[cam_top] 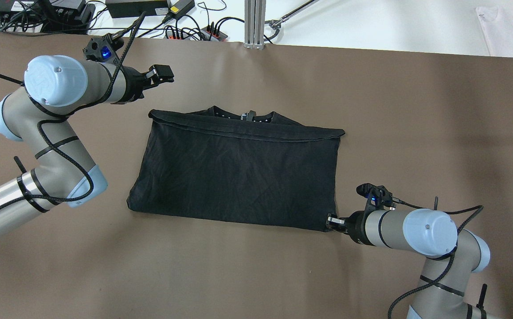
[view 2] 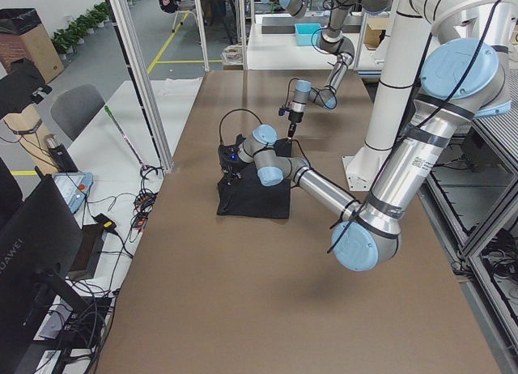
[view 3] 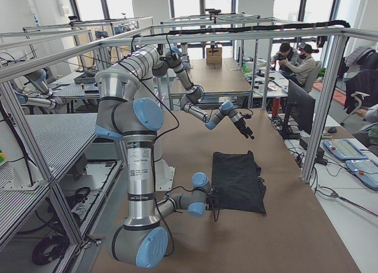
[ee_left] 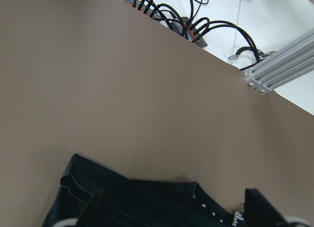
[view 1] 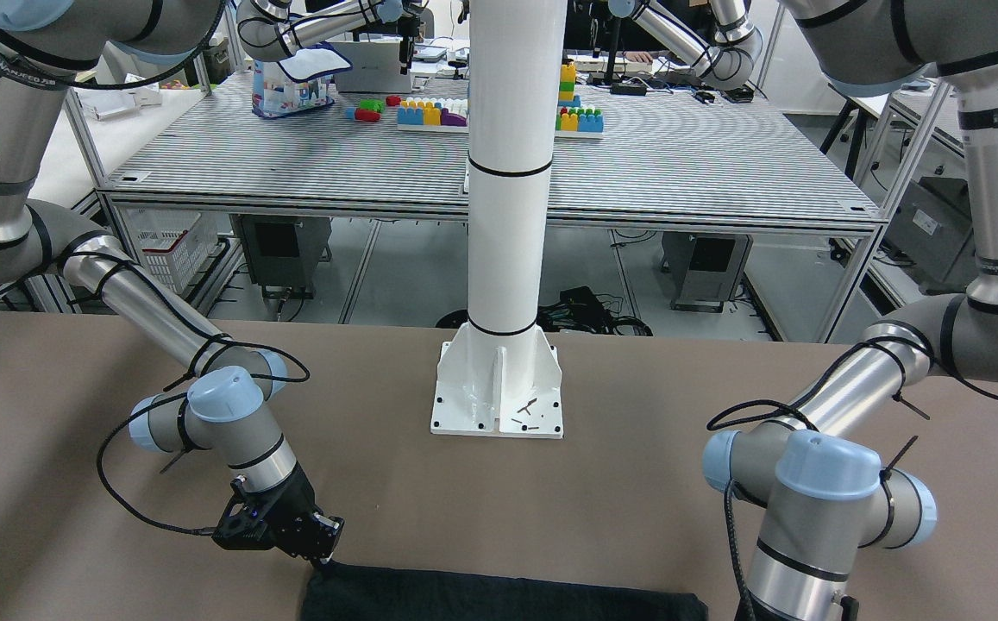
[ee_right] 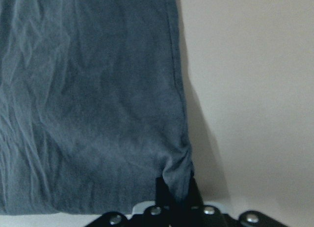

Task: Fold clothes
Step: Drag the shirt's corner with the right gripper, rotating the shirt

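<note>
Overhead, the black cloth [cam_top: 238,173] lies flat on the table [cam_top: 416,110], long axis left to right; the right gripper [cam_top: 332,220] is at its near right corner, the left gripper [cam_top: 161,73] hangs apart, beyond the far left corner. The right wrist view shows that corner bunched in tightly pinched jaws. The left wrist view shows fingers [ee_left: 262,212] spread wide and empty, the cloth's far edge just ahead.

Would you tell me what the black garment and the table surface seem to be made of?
Black garment: soft, thin matte fabric, probably cotton knit; it shows fine creases, stitched hems, and puckers where the right gripper pinches its corner. Table surface: smooth matte brown sheet, perhaps vinyl or paper; no visible grain.
</note>
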### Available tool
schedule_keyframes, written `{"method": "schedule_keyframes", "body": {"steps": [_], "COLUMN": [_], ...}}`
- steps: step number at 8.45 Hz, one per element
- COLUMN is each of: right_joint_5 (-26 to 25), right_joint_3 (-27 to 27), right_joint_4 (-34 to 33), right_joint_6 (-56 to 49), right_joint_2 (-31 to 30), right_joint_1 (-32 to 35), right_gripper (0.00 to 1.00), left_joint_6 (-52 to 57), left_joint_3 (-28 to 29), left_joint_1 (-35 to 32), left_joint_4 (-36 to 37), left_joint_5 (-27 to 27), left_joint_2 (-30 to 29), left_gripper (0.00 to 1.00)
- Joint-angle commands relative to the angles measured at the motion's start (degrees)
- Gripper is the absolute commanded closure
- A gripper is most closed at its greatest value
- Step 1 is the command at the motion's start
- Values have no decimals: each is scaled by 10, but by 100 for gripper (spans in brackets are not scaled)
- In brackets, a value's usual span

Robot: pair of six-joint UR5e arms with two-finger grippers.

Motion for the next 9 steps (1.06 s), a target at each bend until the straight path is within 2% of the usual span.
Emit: {"method": "schedule_keyframes", "body": {"steps": [1, 4, 7, 9], "right_joint_5": [6, 44, 45, 36], "right_joint_3": [17, 76, 149, 170], "right_joint_4": [-6, -6, -6, -6], "right_joint_6": [-1, 3, 44, 59], "right_joint_2": [1, -14, -32, -28], "right_joint_1": [-1, -24, -111, -161], "right_gripper": [100, 100, 100, 100], "left_joint_6": [0, 0, 1, 1], "left_joint_3": [-1, -1, -1, -1], "left_joint_1": [-1, -5, -11, -11], "left_joint_4": [0, 0, 0, 0], "left_joint_5": [0, 0, 0, 0], "left_joint_2": [0, 1, 3, 3], "left_gripper": [0, 0, 1, 1]}}
